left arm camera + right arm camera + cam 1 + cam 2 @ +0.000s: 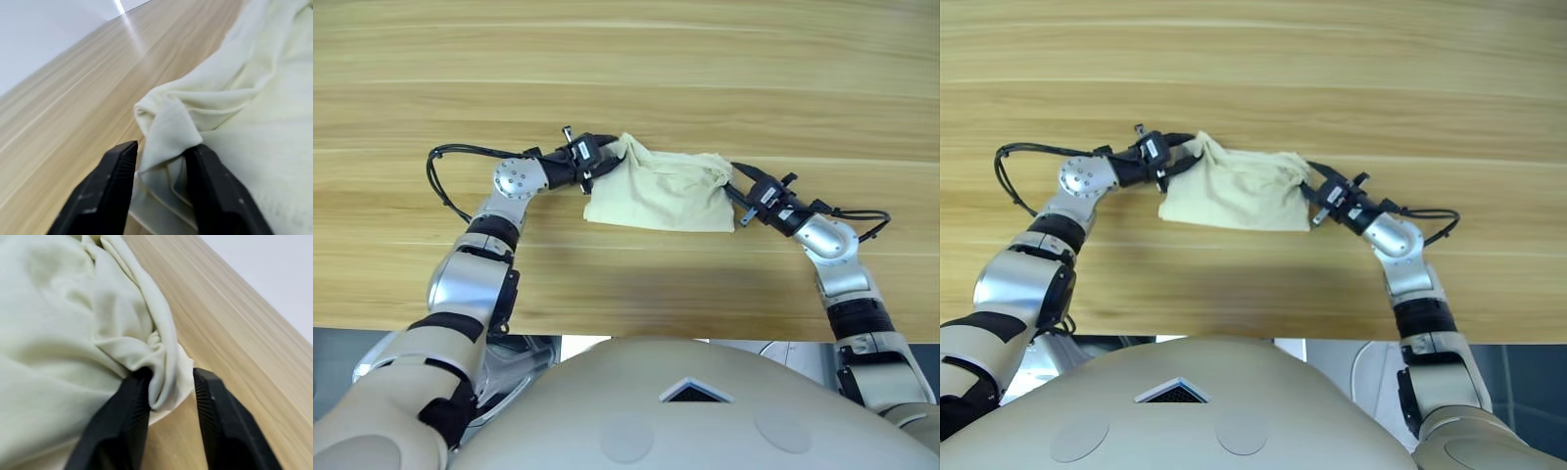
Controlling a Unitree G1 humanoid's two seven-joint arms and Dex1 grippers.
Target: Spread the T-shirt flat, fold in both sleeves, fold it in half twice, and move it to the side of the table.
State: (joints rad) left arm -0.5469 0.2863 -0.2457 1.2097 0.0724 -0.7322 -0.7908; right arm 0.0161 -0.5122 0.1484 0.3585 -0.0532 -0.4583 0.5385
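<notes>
My two arms bend in from either side toward the pale cream, soft cotton T-shirt [658, 196]. It lies bunched into a rough, wrinkled oblong on the light wood-grain desk [626, 294], set back from the near edge. The shirt's near hem lies flat on the wood and fairly straight. Its far edge is lumpier, gathered into folds at both far corners.

My right pincer [736, 196] is at the shirt's right end, its black fingers [129, 406] pressed onto a twisted tuck of cloth that bulges out between them. I cannot tell whether that pinched corner touches the wood.

My left pincer [595, 166] is at the shirt's far left corner, a little farther from me than the right one. Its black fingers [115, 171] pinch a rolled fold of the cream cloth, which stands up in a small peak between them.

From both grips the fabric runs in drawn creases toward the shirt's middle. Beyond the shirt the plank-patterned wood runs on to the far side.
</notes>
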